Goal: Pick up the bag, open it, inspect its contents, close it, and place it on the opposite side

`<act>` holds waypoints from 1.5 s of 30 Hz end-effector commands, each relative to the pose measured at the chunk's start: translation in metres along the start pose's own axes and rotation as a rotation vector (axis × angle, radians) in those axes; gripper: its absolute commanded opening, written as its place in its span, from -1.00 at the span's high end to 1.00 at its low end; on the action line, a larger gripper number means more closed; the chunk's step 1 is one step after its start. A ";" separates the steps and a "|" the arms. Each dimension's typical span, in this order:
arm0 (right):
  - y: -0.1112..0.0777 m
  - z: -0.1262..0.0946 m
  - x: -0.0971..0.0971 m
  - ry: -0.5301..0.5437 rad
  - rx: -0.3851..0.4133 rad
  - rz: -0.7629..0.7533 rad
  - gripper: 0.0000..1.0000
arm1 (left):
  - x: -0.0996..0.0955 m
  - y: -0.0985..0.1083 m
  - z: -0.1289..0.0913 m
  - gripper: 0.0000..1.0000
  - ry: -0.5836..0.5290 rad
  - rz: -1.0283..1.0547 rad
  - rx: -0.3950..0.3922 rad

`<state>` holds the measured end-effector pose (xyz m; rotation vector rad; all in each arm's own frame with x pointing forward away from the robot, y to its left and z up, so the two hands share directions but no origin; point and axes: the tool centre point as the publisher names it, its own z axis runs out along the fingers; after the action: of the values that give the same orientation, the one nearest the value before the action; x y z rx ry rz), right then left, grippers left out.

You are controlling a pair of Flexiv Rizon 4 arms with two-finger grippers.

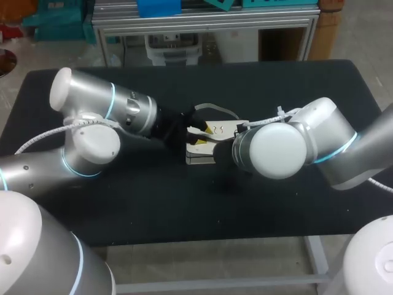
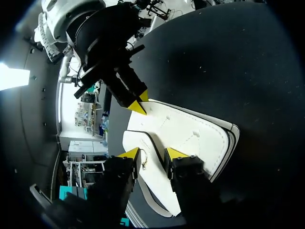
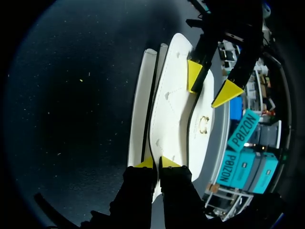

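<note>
Right claw (image 3: 157, 163): fingers nearly closed, pinching a thin edge of the bag (image 3: 171, 109) from both sides. In the right wrist view the two yellow tips sit almost together on that edge, with the bag stretching straight ahead of them.

Left claw (image 2: 153, 153): fingers clearly apart, holding nothing. They straddle the black-trimmed edge of the bag's flap. The gap between the tips shows the white flap, the black trim and a small metal clasp (image 2: 143, 160).

The two claws face each other from opposite ends of the bag. In the left wrist view, one yellow tip of the right claw rests on the far edge of the bag, ahead of the left claw.

Bag: white, flat, with rounded corners, black piping along its edges and a line of stitching just inside the rim. The flap carries faint stitched marks. Seen from the right wrist, it shows as several stacked white layers separated by dark seams. In the head view a pale loop of strap (image 1: 215, 109) arches just above it.

Position: the bag lies on the black tabletop (image 1: 184, 203), at the middle of the head view and slightly above centre. It is between the left arm (image 1: 92, 123), which enters from the left of the frame, and the right arm (image 1: 295, 144), which enters from the right.
</note>
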<state>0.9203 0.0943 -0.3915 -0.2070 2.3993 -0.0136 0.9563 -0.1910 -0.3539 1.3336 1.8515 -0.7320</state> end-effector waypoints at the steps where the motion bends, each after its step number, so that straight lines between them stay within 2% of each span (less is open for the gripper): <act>1: -0.002 0.003 0.009 -0.082 -0.009 -0.001 1.00 | 0.002 0.003 0.011 0.52 -0.028 -0.003 -0.058; 2: -0.002 0.003 0.009 -0.082 -0.009 -0.001 1.00 | 0.002 0.005 0.012 0.81 -0.030 -0.012 -0.070; 3: -0.002 0.003 0.009 -0.082 -0.009 -0.001 1.00 | 0.000 0.008 0.013 1.00 -0.041 -0.033 -0.092; 13: -0.002 0.003 0.009 -0.082 -0.009 -0.001 1.00 | -0.013 0.020 0.000 1.00 -0.054 -0.148 -0.148; 26: -0.002 0.003 0.009 -0.082 -0.009 -0.001 1.00 | -0.035 0.028 -0.033 1.00 -0.034 -0.429 -0.045; 29: -0.002 0.003 0.009 -0.082 -0.009 -0.001 1.00 | -0.035 0.029 -0.036 1.00 -0.018 -0.464 -0.023; 38: -0.002 0.003 0.009 -0.082 -0.009 -0.001 1.00 | -0.020 0.021 -0.030 1.00 0.050 -0.462 -0.025; 39: -0.002 0.003 0.009 -0.082 -0.009 -0.001 1.00 | -0.019 0.019 -0.029 0.80 0.055 -0.457 -0.031; 40: -0.002 0.003 0.009 -0.082 -0.009 -0.001 1.00 | -0.017 0.018 -0.028 0.42 0.062 -0.456 -0.030; 41: -0.002 0.003 0.009 -0.082 -0.009 -0.001 1.00 | -0.016 0.017 -0.026 0.22 0.065 -0.455 -0.029; 45: -0.002 0.003 0.009 -0.082 -0.009 -0.001 1.00 | -0.014 0.016 -0.023 -0.14 0.072 -0.452 -0.033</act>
<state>0.9189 0.0954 -0.3919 -0.2084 2.4007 -0.0131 0.9686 -0.1729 -0.3271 0.9389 2.2453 -0.8880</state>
